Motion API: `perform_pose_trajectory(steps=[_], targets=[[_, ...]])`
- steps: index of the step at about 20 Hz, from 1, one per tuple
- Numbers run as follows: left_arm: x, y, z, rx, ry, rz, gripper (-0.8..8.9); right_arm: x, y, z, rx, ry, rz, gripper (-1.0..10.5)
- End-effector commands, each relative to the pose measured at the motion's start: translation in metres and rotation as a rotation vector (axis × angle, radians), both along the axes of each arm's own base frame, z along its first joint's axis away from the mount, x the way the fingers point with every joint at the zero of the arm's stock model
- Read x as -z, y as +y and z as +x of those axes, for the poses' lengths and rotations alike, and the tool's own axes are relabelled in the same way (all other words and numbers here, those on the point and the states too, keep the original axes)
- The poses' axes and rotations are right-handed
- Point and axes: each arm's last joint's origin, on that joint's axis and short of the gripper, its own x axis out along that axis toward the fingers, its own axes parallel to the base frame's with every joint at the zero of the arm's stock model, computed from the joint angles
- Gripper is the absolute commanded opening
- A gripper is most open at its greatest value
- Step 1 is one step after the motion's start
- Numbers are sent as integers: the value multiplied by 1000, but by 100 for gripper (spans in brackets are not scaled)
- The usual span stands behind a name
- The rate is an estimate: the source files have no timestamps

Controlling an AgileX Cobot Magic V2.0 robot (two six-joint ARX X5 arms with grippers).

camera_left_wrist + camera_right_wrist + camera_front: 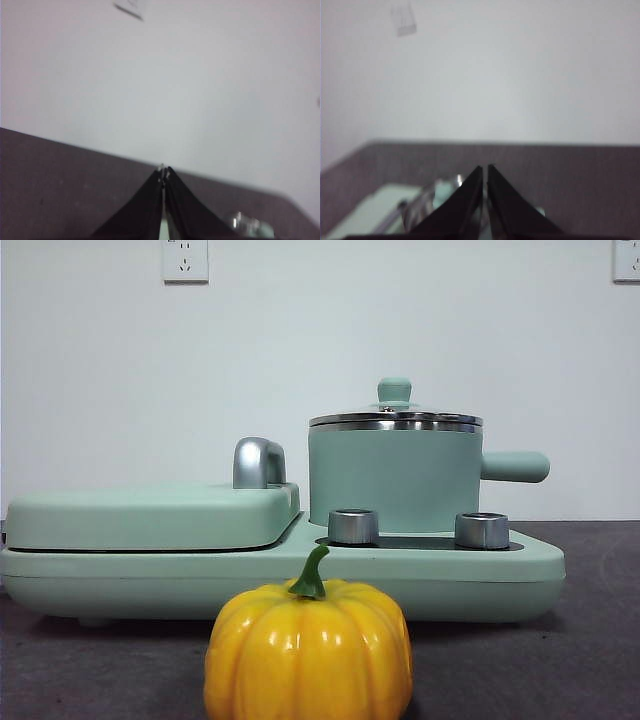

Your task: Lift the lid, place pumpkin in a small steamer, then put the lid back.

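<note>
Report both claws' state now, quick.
Left claw: closed, holding nothing.
Right claw: closed, holding nothing.

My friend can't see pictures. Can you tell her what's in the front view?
A shiny yellow pumpkin with a green stem sits up close on a dark table. Behind it is a mint-green cooker holding a small green pot with its glass lid on. No robot arm shows here.
</note>
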Motion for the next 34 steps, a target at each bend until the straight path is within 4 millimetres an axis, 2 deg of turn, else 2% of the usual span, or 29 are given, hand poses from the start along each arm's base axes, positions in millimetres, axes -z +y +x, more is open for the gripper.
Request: perform_pose_trajectory(steps=[1,6,10,14,19,24,30,34], targets=[[-9,-2,11,75,29,115,9,-4,3,9,-76,24,-138,14],[-14,-8,35,258,129,234,9,-2,9,25,-194,87,-277,14],[-13,-15,50,367,193,405,9,4,17,33,-256,116,-362,14],[-9,-26,61,490,163,624,9,10,25,39,-303,106,-510,14],[-4,-43,68,620,85,778,53,17,34,42,-323,90,-696,31],[0,-56,72,700,69,800,222,20,37,42,-330,94,-754,226],[4,-68,80,752,68,788,227,20,37,42,-328,96,-749,246],[5,-83,96,760,65,719,229,20,37,42,-322,110,-725,246]])
